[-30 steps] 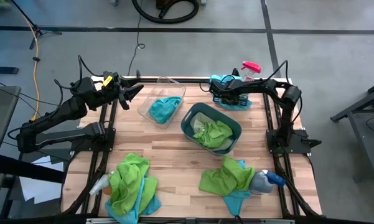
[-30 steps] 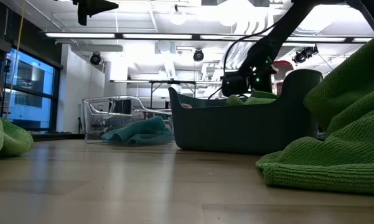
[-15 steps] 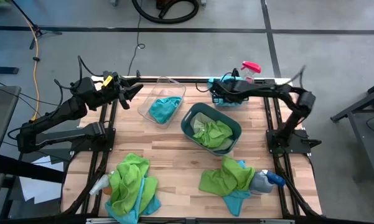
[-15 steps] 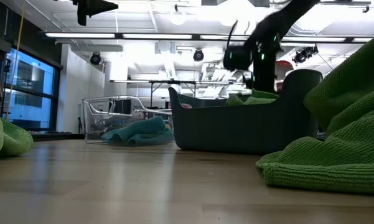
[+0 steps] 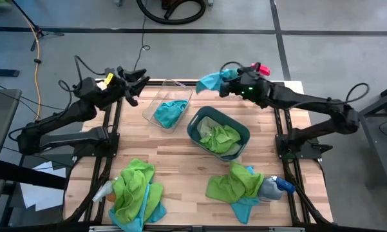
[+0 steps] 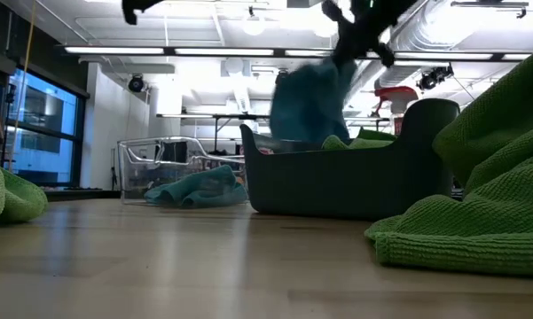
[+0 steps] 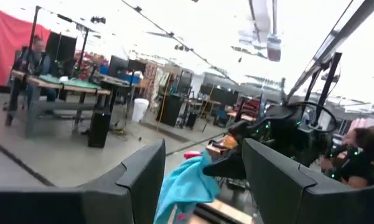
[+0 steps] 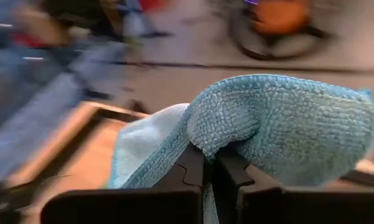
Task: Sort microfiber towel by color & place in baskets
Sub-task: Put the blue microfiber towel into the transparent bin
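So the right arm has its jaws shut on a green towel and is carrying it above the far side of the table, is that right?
Not quite: the towel is turquoise blue, not green. The right wrist view shows the right gripper with its jaws shut on the blue towel, and the high view shows it held above the far side of the table.

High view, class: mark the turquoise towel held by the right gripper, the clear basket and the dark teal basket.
turquoise towel (image 5: 210, 81), high view, hanging cloth beside the right gripper.
clear basket (image 5: 176, 86), high view, far rim.
dark teal basket (image 5: 195, 120), high view, left rim.
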Controlling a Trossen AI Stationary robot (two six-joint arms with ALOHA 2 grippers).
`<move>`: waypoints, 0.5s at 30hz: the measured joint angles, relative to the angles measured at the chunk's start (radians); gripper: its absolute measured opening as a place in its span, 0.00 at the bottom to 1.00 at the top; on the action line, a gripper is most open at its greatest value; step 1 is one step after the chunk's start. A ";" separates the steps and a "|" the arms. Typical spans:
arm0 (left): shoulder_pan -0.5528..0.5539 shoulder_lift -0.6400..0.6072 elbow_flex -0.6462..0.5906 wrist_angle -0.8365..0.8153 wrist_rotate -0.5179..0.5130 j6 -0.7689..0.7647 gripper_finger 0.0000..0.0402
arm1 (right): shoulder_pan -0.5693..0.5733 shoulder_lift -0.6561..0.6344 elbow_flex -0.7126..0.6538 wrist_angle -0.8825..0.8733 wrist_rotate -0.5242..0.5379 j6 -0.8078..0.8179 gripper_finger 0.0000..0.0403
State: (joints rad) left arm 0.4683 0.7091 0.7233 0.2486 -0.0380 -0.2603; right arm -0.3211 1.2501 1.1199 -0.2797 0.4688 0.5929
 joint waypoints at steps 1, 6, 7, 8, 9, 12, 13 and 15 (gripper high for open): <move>0.000 0.024 0.007 0.012 0.007 -0.004 0.50 | 0.008 -0.013 0.000 0.031 -0.030 -0.037 0.00; -0.027 0.161 0.097 0.007 0.113 -0.012 0.50 | 0.083 -0.034 0.001 0.125 -0.179 -0.202 0.00; -0.039 0.190 0.124 0.005 0.138 -0.008 0.50 | 0.102 -0.034 0.001 0.145 -0.205 -0.231 0.00; -0.052 0.222 0.157 -0.009 0.162 -0.001 0.50 | 0.121 -0.034 0.001 0.166 -0.221 -0.260 0.00; -0.066 0.252 0.192 -0.036 0.179 0.010 0.50 | 0.141 -0.033 0.001 0.185 -0.236 -0.284 0.00; -0.104 0.331 0.308 -0.190 0.186 0.077 0.53 | 0.194 -0.032 0.001 0.206 -0.242 -0.341 0.00; -0.113 0.355 0.348 -0.237 0.187 0.099 0.54 | 0.210 -0.032 0.003 0.207 -0.242 -0.357 0.00; -0.127 0.398 0.430 -0.319 0.187 0.119 0.56 | 0.239 -0.032 0.016 0.210 -0.245 -0.394 0.00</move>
State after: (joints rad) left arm 0.3410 1.1070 1.1533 -0.0705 0.1491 -0.1409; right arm -0.0825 1.2185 1.1354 -0.0695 0.2236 0.1990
